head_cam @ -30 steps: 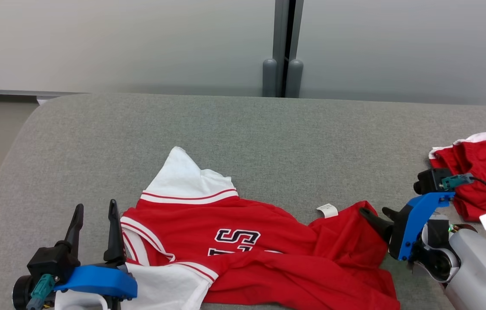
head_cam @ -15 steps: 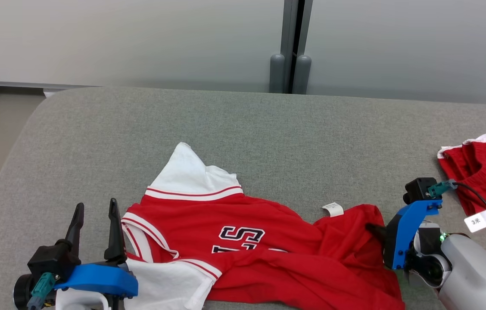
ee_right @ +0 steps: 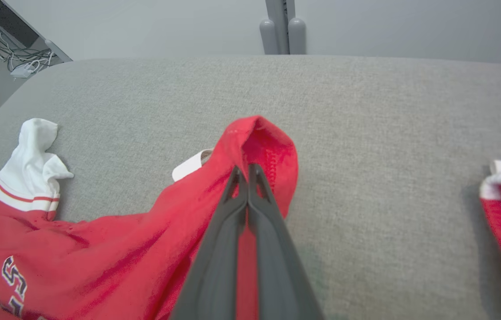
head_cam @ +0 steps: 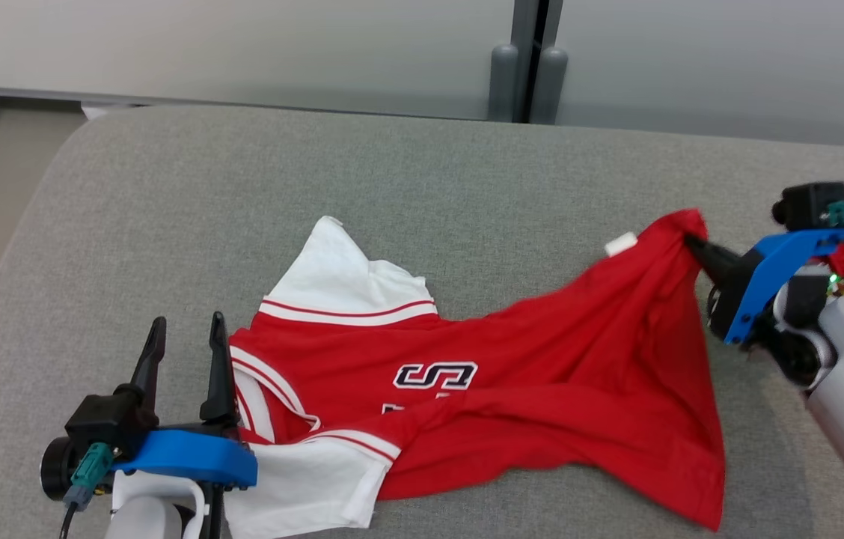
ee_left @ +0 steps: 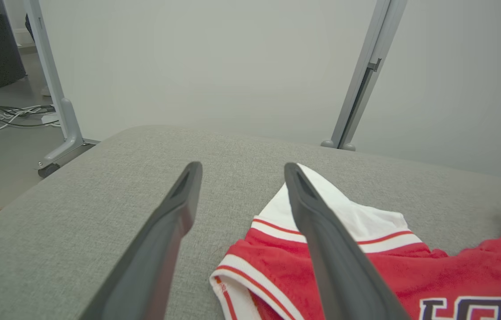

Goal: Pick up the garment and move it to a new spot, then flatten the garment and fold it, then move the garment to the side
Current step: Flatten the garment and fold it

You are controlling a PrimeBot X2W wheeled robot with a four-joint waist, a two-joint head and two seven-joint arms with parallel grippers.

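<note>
Red jersey [head_cam: 542, 389] on worktop [head_cam: 392, 187], lettering partly hidden, only "S" legible, right fingers [head_cam: 708, 256] clamped on its edge, left fingers [head_cam: 217, 367] apart.

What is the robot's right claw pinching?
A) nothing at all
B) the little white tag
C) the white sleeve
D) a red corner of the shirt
D: the right gripper has its two fingers closed together on a raised red fold of the shirt, and the white tag sits just beside it, not between the fingers.
</note>
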